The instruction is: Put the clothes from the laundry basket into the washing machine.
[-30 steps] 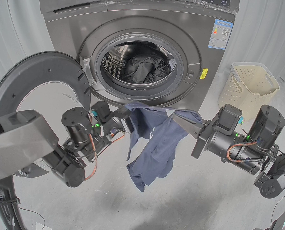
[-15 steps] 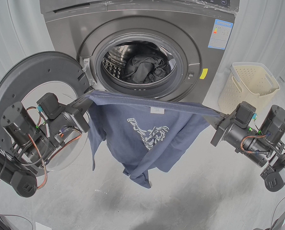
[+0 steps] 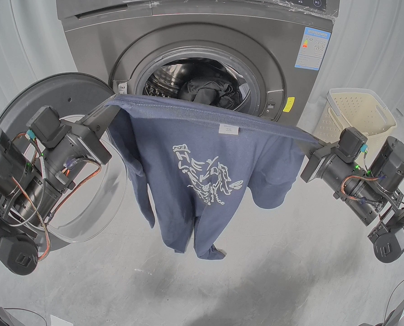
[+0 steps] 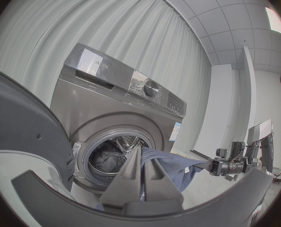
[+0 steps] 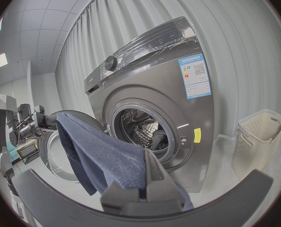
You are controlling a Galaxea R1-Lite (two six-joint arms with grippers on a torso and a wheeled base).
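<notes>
**Item 1, left fingers** (image 4: 127, 175): closed on one upper corner of the navy T-shirt (image 3: 202, 168), with cloth pinched between the two pads. They are held in front of the washing machine (image 3: 202, 37), off toward its hinge side, level with about the middle of the opening.

**Item 2, right fingers** (image 5: 159, 177): closed on the opposite upper corner of the same shirt, with fabric bunched over them. They are in front of the machine on its latch side, slightly lower than the left pair.

**Item 3, navy T-shirt:** stretched taut between the two grips, printed side toward the robot. The top hem crosses just before the lower half of the machine's opening. The body and sleeves hang free below, clear of the floor (image 3: 265, 272).

**Item 4, dark clothes** (image 3: 206, 93): already lying in the machine's drum.

**Item 5, door** (image 3: 52, 96): swung fully open on the machine's left side, behind the left arm.

**Item 6, laundry basket** (image 3: 360, 114): standing on the floor to the right of the machine, near its front corner.

**Step in hand (judgement):** transfer of the shirt. It is lifted and spread but not yet in the drum.

**Next move calls for (judgement):**
- Carry both grips forward together, and probably inward, since the spread looks wider than the opening.
- Get the hanging tail over the lower lip and door seal, not draped outside them.
- Release only once the bulk is past the rim.
- Keep the left arm clear of the open door.
</notes>
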